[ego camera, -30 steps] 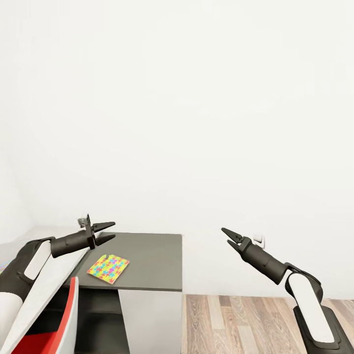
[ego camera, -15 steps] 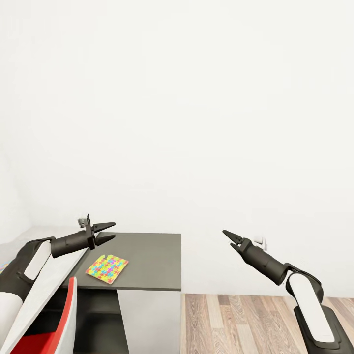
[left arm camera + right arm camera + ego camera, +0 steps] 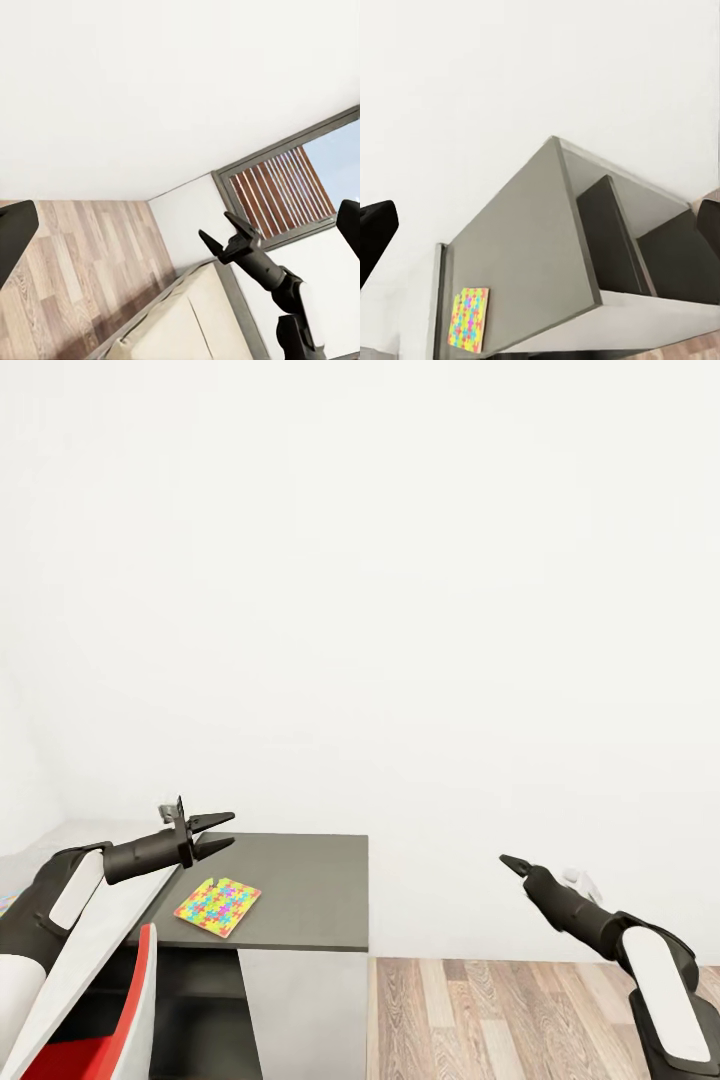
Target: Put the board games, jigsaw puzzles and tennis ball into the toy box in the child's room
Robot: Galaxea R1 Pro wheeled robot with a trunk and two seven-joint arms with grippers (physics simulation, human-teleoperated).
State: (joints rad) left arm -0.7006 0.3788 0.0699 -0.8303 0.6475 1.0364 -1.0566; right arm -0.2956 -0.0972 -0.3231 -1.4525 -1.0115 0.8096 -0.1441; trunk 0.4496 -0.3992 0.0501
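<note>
One jigsaw puzzle [image 3: 218, 906], a flat square of yellow, pink, blue and green pieces, lies on the dark grey side desk [image 3: 300, 890] near its left end. The right wrist view has the same puzzle [image 3: 469, 319] on that desk top [image 3: 525, 247]. My left gripper [image 3: 230, 828] hangs open just above and behind the puzzle, holding nothing. Off to the right, over the floor, my right gripper [image 3: 512, 863] is open and empty, well away from the desk. The left wrist view catches that right gripper [image 3: 215, 227] with its fingers apart. The toy box, ball and board games are out of view.
The white desk top [image 3: 95, 950] slopes along the left. A red and white object [image 3: 140, 1000] sits low at the left. Bare wall stands behind the desk, with wood floor [image 3: 500, 1010] to its right. A beige bed [image 3: 187, 322] and a slatted window [image 3: 277, 195] lie across the room.
My right arm has swung to the right and slightly down, away from the side desk. The left arm and the puzzle have stayed put.
</note>
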